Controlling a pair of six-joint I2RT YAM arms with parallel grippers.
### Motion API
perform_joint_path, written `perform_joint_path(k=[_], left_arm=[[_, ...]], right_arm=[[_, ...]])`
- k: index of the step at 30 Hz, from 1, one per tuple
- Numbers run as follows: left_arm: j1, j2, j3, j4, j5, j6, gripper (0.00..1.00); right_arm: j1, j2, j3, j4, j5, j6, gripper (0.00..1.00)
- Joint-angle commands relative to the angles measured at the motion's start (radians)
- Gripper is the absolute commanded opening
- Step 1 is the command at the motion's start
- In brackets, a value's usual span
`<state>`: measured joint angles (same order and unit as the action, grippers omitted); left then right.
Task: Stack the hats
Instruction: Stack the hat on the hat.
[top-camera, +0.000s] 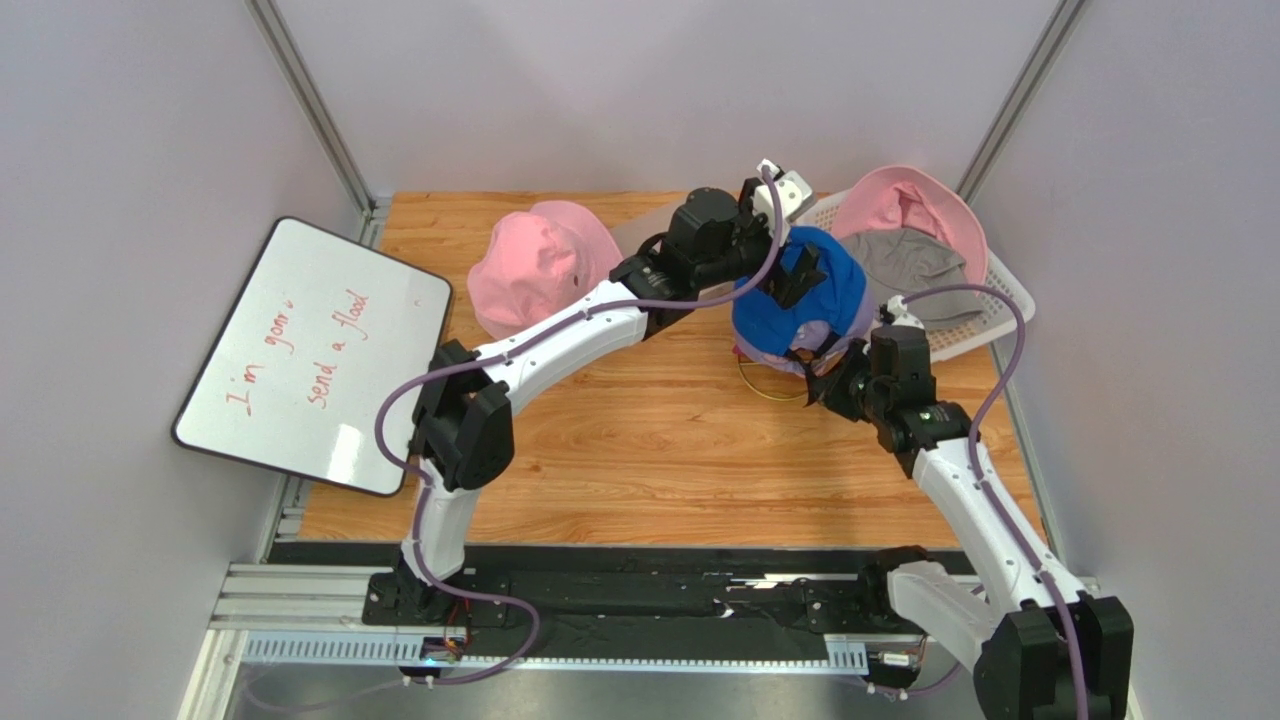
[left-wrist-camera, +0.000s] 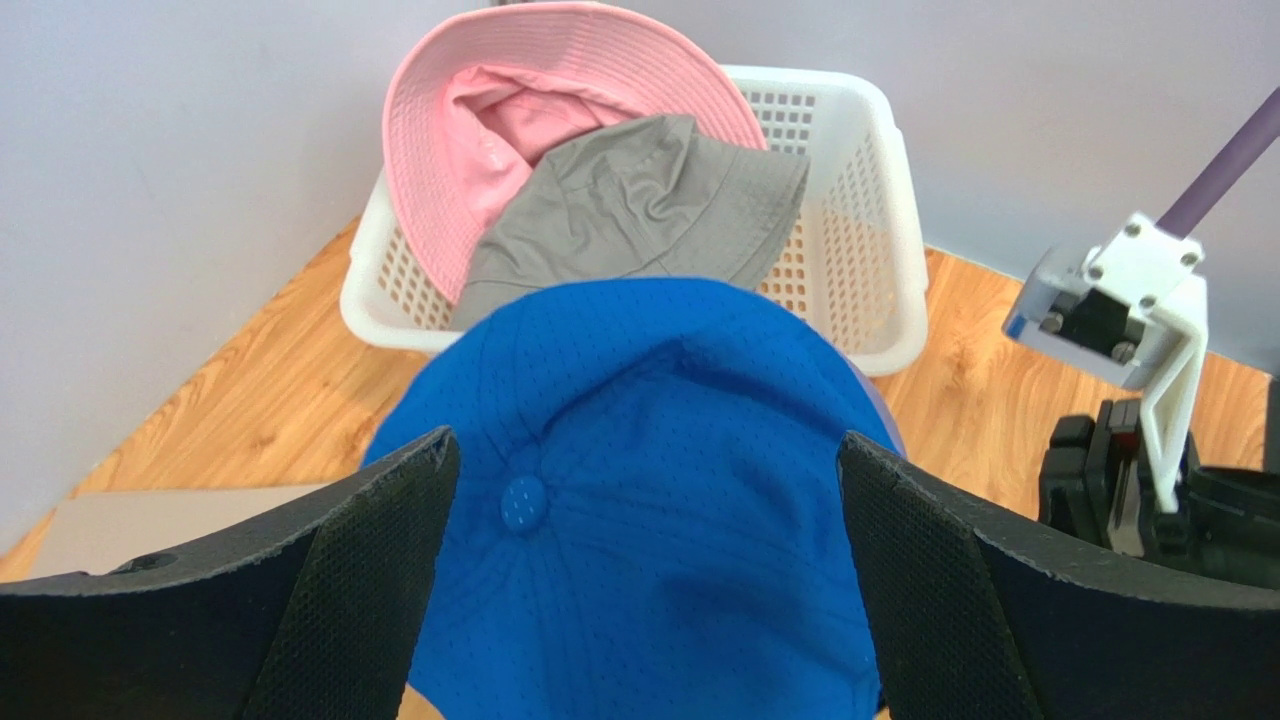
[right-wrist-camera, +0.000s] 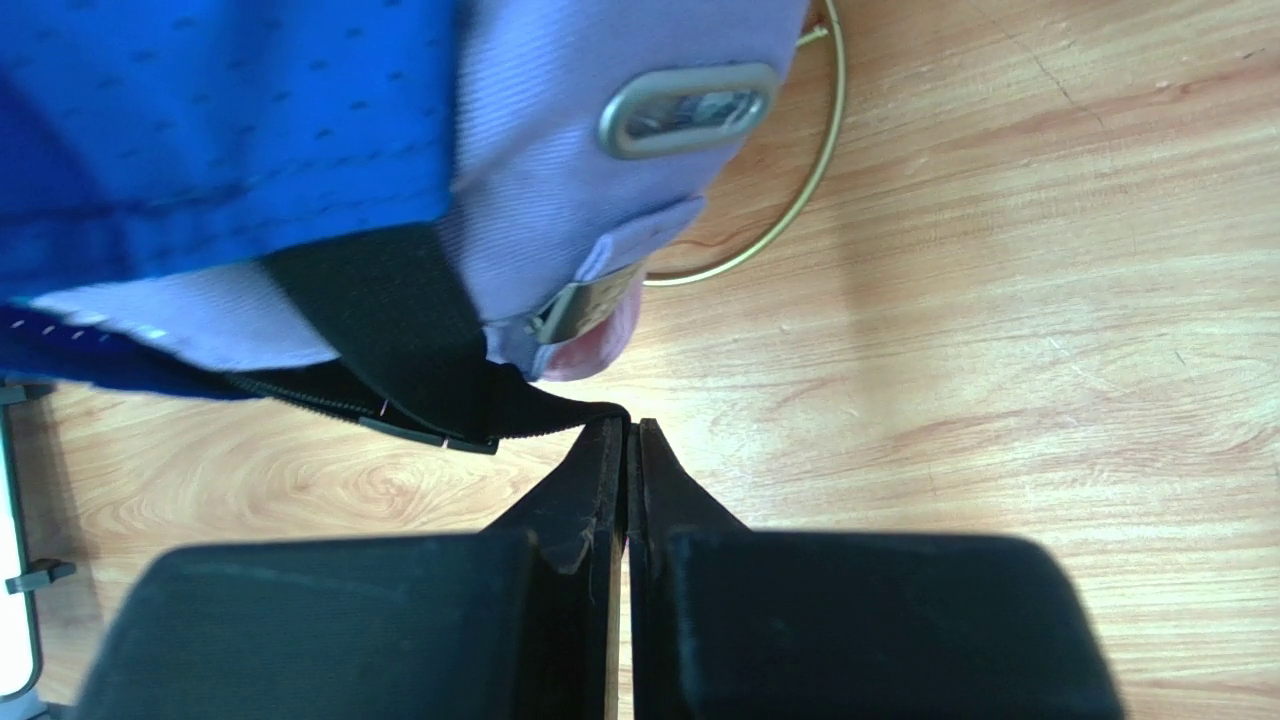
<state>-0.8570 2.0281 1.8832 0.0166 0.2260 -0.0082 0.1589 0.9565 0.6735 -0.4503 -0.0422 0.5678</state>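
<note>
Left wrist view: the left hand (left-wrist-camera: 646, 443), spread wide and empty, straddles the blue cap (left-wrist-camera: 661, 570) near the desk's (left-wrist-camera: 226, 405) far right corner, while the right hand (right-wrist-camera: 628, 435), shut at a black strap (right-wrist-camera: 398, 330) beneath it (nipped or merely touched, unclear), likely steadies the stack.

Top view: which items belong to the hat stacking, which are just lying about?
Job: blue cap, lavender cap under it, pink bucket hat, second pink bucket hat, grey bucket hat.
Lying about: whiteboard, white mesh basket, gold wire ring.

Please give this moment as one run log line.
left gripper: open over blue cap | right gripper: shut at black strap | blue cap: atop lavender cap
</note>
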Motion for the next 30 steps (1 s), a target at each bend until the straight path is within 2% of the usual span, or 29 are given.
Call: perform_joint_path(k=[1, 16, 28, 30], left_arm=[[-0.005, 0.029, 0.07, 0.003, -0.001, 0.024, 0.99], [-0.005, 0.095, 0.126, -0.01, 0.007, 0.025, 1.0], [-0.005, 0.103, 0.106, 0.0, 0.027, 0.025, 0.99], [-0.005, 0.098, 0.093, 0.0, 0.035, 0.031, 0.98]], right_arm=[[0.002, 0.042, -0.015, 0.044, 0.073, -0.016, 0.0], [0.001, 0.16, -0.091, 0.088, 0.021, 0.03, 0.0], [0.002, 0.133, -0.075, 0.056, -0.021, 0.029, 0.0], [0.001, 0.074, -0.023, -0.013, -0.013, -0.005, 0.07]])
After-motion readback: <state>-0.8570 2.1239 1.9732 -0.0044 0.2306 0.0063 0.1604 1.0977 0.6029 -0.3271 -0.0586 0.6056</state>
